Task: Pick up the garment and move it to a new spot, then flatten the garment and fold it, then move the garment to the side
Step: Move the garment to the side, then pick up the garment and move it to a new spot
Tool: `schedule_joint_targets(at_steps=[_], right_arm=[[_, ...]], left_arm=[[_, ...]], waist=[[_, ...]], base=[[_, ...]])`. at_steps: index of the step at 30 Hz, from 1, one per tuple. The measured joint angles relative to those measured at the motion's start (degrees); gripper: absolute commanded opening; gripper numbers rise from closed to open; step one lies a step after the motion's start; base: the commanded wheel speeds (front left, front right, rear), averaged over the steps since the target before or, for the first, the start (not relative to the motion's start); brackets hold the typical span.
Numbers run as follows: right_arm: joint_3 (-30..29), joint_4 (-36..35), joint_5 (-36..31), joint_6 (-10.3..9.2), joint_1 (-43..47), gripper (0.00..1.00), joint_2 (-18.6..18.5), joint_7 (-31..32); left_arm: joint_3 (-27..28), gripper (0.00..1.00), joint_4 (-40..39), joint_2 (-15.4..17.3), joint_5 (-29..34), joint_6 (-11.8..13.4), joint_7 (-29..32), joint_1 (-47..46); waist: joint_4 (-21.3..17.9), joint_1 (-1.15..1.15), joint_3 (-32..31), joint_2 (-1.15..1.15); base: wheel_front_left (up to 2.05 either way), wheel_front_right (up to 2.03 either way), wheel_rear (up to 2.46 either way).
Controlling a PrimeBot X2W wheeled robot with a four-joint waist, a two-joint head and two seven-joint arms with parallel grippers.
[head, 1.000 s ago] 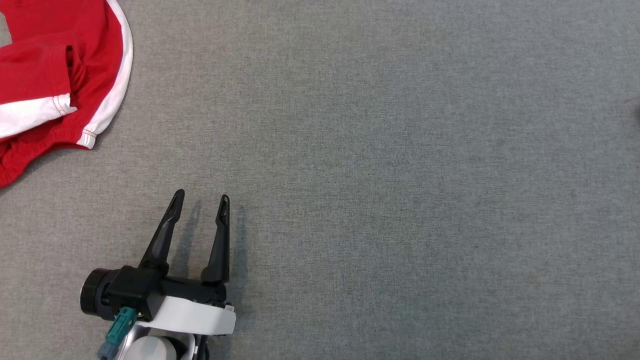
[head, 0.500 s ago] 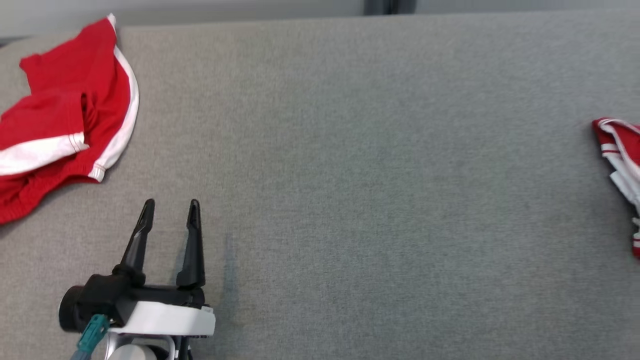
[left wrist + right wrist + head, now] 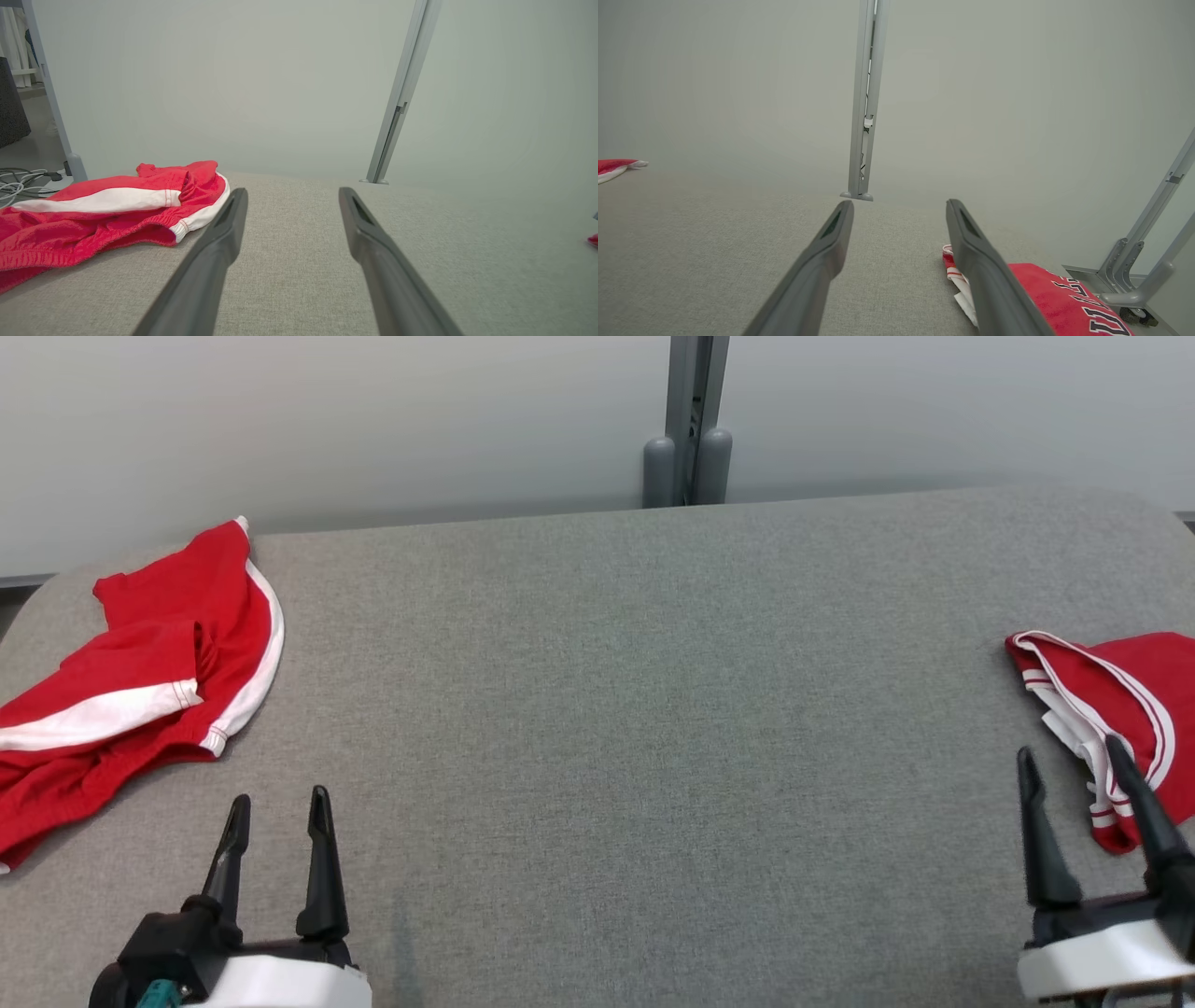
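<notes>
The left gripper (image 3: 280, 796) ends in two long matt black fingers (image 3: 324, 877). They are narrow and rounded at the tips and thicken toward the roots. Behind the roots sits a black block (image 3: 173, 943), and behind that a smooth white wrist shell (image 3: 280, 987) with rounded edges. A teal connector (image 3: 157, 997) juts out at the block's outer rear corner. From the wrist cameras the fingers look dark grey, each with a long shallow slot sunk into its inner face just behind the tip. The right gripper (image 3: 1070, 749) has the same tapered black fingers, black root block and white shell (image 3: 1083, 968).
</notes>
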Motion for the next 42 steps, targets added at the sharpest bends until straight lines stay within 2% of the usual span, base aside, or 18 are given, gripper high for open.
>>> schedule_joint_targets(at_steps=[3, 8, 22, 27, 36, 42], right_arm=[[-0.33, -0.35, -0.55, 0.00, 2.95, 1.00, 3.20, 0.00], [-1.07, 0.56, -0.88, 0.00, 4.62, 1.00, 5.98, 0.00], [-1.54, 1.13, -0.25, 0.00, 5.08, 1.00, 6.89, 0.00], [0.71, 0.97, -0.05, 0.00, 6.38, 1.00, 6.87, 0.00], [8.42, 3.00, 2.30, 0.00, 7.22, 1.00, 6.94, 0.00], [9.29, 2.89, 2.31, 0.00, 7.11, 1.00, 7.00, -0.01]], left_arm=[[-0.14, 1.00, 1.41, -0.01, 0.03, -0.47, -0.01, 1.25], [-1.13, 1.00, 3.67, -0.01, -0.01, -2.33, -0.01, 1.80], [-2.30, 1.00, 4.66, -0.01, -1.11, -2.52, -0.01, 0.86], [-2.94, 1.00, 4.19, -0.04, -1.29, -1.70, -0.02, 1.58], [-1.27, 1.00, 3.09, 0.01, -1.34, -0.69, -0.01, 7.05], [-0.31, 1.00, 2.41, 0.02, -1.53, -1.10, -0.01, 6.80]], waist=[[0.01, 0.00, -1.43, 0.00], [0.47, 0.00, -1.82, 0.00], [2.60, 0.00, -1.69, 0.00], [6.64, 0.00, -3.12, 0.00], [17.11, 0.00, -7.20, 0.00], [21.43, 0.00, -7.96, 0.00]], base=[[0.00, 0.00, 0.00], [0.00, 0.00, 0.00], [0.00, 0.00, 0.00], [0.00, 0.00, 0.00], [0.00, 0.00, 0.00], [0.00, 0.00, 0.00]])
